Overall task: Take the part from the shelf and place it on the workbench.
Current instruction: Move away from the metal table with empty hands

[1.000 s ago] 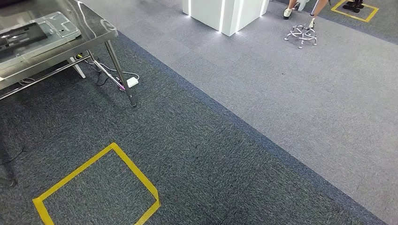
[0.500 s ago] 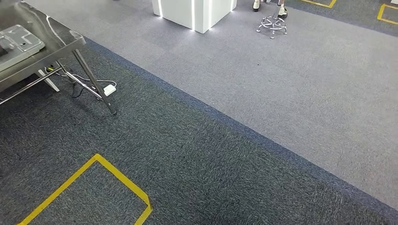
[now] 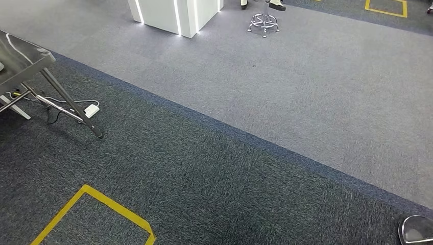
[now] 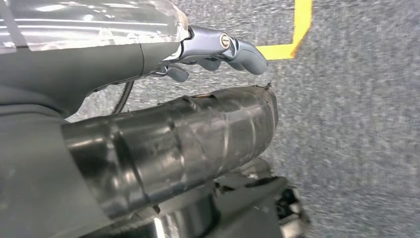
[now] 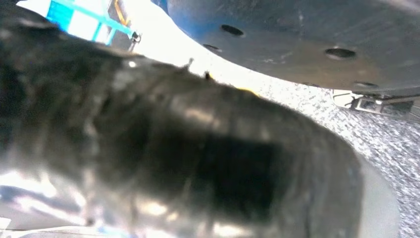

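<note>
Head view: the shiny metal tabletop [image 3: 23, 61] is seen at the upper left of the frame, above grey carpet [image 3: 286, 87] and yellow floor tape [image 3: 102, 204]. The part and shelf cannot be found. The left hand [image 4: 218, 47] fingers are open; whether the right hand [image 5: 198, 163] fingers are open or closed cannot be told. The robot is probably walking to fetch the part.

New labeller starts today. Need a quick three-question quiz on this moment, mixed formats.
1. True or false: the white plug block lies on top of the steel table.
2. The chrome stool base stands on: A) light grey carpet, B) dark carpet, C) a yellow taped square.
3. Fill in: the taped floor square nearest the steel table is ____ in colour.

Key: 1 false, the white plug block lies on the floor beside a table leg; 2 A; 3 yellow.
</note>
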`<state>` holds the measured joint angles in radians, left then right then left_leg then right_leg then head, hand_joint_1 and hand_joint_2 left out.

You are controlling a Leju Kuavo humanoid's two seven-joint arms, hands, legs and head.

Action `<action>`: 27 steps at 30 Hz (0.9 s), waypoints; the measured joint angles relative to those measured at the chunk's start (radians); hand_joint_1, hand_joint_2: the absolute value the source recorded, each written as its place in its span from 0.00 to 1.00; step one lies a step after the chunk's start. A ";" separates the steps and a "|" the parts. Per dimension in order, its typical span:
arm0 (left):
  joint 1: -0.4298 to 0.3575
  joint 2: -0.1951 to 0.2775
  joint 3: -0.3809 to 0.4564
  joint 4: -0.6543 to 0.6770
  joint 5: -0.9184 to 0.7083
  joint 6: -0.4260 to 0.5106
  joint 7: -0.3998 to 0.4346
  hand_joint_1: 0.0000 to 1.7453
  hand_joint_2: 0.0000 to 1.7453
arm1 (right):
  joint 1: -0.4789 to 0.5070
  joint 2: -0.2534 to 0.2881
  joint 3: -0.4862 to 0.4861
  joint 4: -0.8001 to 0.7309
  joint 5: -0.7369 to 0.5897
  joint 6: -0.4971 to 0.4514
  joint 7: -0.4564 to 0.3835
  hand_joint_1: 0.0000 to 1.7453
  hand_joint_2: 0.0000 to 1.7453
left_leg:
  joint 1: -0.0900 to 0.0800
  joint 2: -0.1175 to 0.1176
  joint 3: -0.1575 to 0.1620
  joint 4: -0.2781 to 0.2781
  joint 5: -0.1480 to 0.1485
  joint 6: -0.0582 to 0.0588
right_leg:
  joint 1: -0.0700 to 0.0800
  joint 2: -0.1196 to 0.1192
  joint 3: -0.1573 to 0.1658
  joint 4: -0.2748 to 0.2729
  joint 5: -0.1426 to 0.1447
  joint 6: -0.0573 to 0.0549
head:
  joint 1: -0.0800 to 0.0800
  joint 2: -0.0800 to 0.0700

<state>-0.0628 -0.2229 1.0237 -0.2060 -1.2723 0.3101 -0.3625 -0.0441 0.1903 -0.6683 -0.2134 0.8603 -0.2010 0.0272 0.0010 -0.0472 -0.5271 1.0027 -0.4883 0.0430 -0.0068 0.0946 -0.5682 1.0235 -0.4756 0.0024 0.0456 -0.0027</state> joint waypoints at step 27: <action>0.005 -0.002 0.000 0.000 -0.011 -0.004 0.010 0.00 0.00 | -0.004 -0.002 0.000 0.000 0.013 0.005 0.003 0.00 0.00 | 0.008 0.000 -0.016 0.039 -0.009 -0.015 | -0.001 -0.015 0.005 0.002 -0.002 -0.015 | 0.003 0.000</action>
<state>-0.0583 -0.2245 1.0239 -0.2060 -1.2834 0.3066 -0.3528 -0.0480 0.1887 -0.6683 -0.2132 0.8737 -0.1959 0.0298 0.0091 -0.0471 -0.5436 1.0420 -0.4969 0.0276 -0.0074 0.0793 -0.5631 1.0253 -0.4776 -0.0130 0.0482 -0.0027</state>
